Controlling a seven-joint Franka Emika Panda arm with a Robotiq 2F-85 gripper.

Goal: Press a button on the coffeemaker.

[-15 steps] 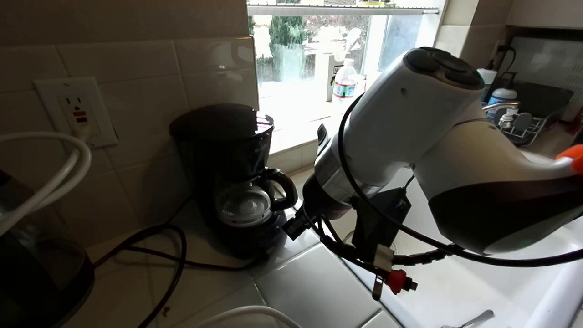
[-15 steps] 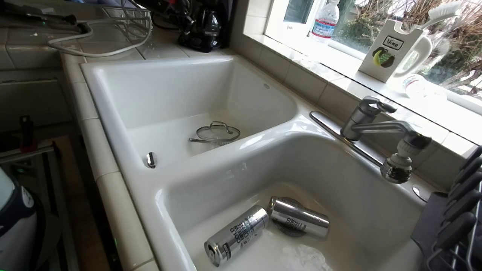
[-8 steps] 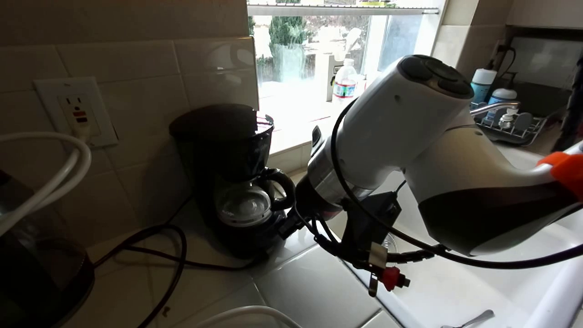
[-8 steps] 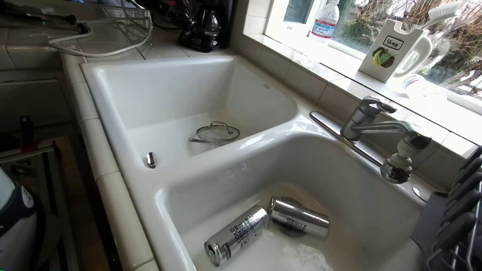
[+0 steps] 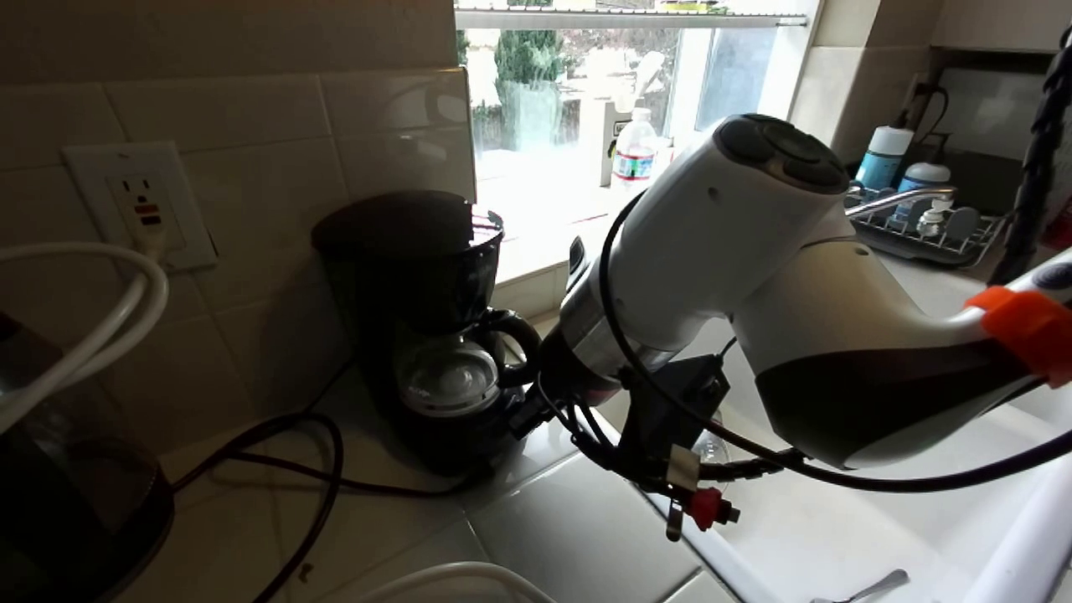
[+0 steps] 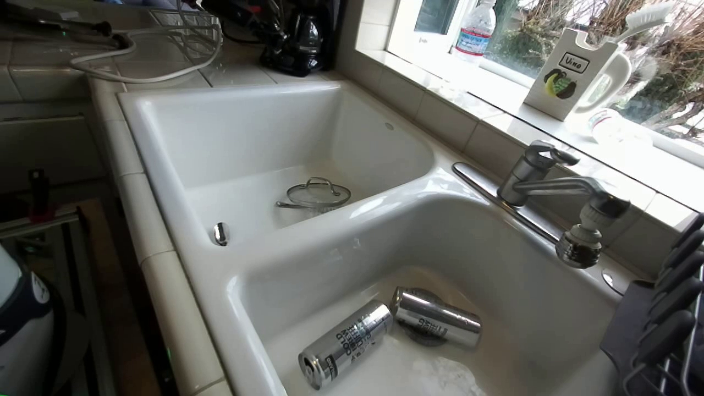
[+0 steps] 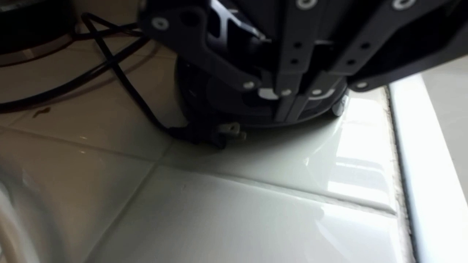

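Coffeemaker (image 5: 419,327) just ahead of the hand (image 7: 290,116)

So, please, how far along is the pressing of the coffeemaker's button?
Looks done: the approach; the closed tool is at the base of the coffeemaker. In hand: probably aiming or pressing; the tool covers part of the base in the wrist view, so contact cannot be told. Left: perhaps the press itself; no pushed button can be made out.
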